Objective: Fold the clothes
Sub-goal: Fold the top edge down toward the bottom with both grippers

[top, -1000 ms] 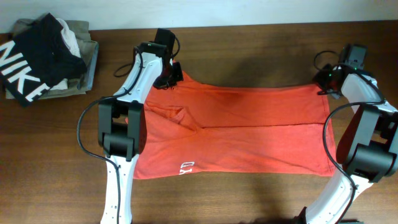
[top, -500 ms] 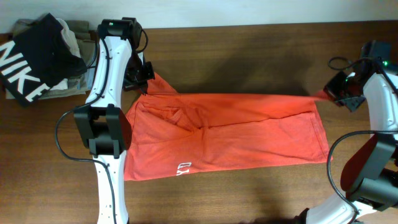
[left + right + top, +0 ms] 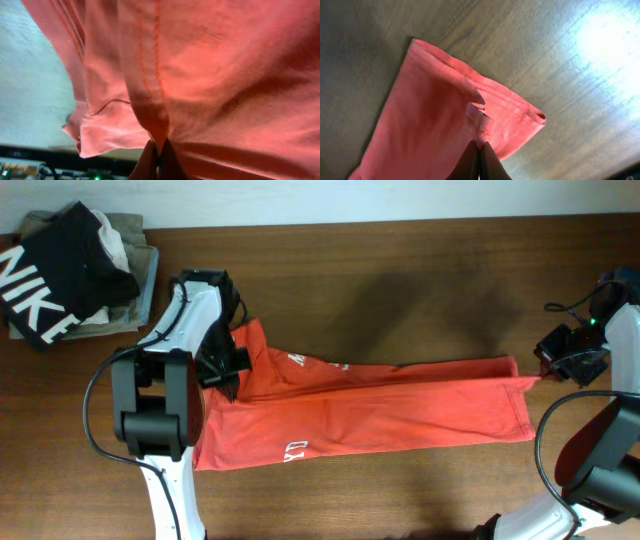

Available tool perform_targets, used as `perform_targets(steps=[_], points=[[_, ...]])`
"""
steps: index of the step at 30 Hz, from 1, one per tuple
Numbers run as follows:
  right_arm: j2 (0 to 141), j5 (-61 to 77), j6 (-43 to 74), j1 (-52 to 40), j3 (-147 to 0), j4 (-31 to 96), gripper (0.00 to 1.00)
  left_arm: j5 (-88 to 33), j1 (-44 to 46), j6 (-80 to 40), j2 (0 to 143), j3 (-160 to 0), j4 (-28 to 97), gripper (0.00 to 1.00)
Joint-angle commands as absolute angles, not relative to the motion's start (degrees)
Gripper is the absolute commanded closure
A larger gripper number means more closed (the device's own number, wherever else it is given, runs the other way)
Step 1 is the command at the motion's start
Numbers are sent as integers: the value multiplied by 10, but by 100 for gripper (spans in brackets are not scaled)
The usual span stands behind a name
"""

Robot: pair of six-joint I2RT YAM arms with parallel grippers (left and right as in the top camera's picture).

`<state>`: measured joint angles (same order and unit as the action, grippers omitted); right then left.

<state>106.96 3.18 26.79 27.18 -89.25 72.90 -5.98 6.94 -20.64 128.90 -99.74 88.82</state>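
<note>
The red-orange T-shirt (image 3: 380, 405) lies stretched across the table, its far edge folded over toward the near edge, white lettering showing on both layers. My left gripper (image 3: 228, 370) is shut on the shirt's left far edge, seen close up as a pinched hem (image 3: 159, 150) with the cloth (image 3: 210, 75) hanging around it. My right gripper (image 3: 550, 370) is shut on the shirt's right far corner, pinching a hem fold (image 3: 479, 142) of the cloth (image 3: 430, 125) just above the wooden table (image 3: 560, 60).
At the far left of the table (image 3: 400, 270) sits a pile with a black NIKE garment (image 3: 50, 275) on khaki folded garments (image 3: 135, 265). The far table edge meets a pale wall.
Both grippers have carried the shirt's far edge toward the near side, folding it over. The left arm swung down from the far left; the right moved nearer and outward.
</note>
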Motion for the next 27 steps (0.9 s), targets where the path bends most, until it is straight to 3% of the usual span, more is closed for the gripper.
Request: perform_targets(steps=[1,9,10,11,12,13,14,18,20,21,22,23,25,27], points=[[1055,-53,275,283,-902,745,96,-15,58,-214,1286,-934,876,99],[1055,-73,279,281,-877,762,96,30,59,-233,1236,-918,946,99],[1055,-74,279,281,-877,769,91,31,62,-233,1236,-913,948,99],[1055,-74,272,281,-877,774,78,31,68,-233,1236,-904,948,98],[1055,-73,268,281,-877,774,30,30,75,-233,1236,-896,943,83],[1055,-71,269,281,-877,771,8,30,83,-233,1236,-885,932,45],[1055,-68,269,281,-877,769,7,30,88,-232,1236,-882,927,1],[1055,40,195,279,-877,750,8,28,100,-233,1226,-889,904,1],[1055,115,134,252,-877,749,15,28,100,-225,1178,-914,862,1],[1055,110,122,209,-876,767,21,28,100,-222,1162,-914,837,59],[1055,102,122,189,-873,767,22,28,100,-222,1164,-907,827,94],[1055,93,122,166,-868,764,22,27,100,-222,1165,-889,807,99],[1055,83,124,118,-831,730,29,0,100,-222,1165,-824,742,99],[1055,81,124,106,-797,689,25,-14,100,-222,1165,-795,698,99]])
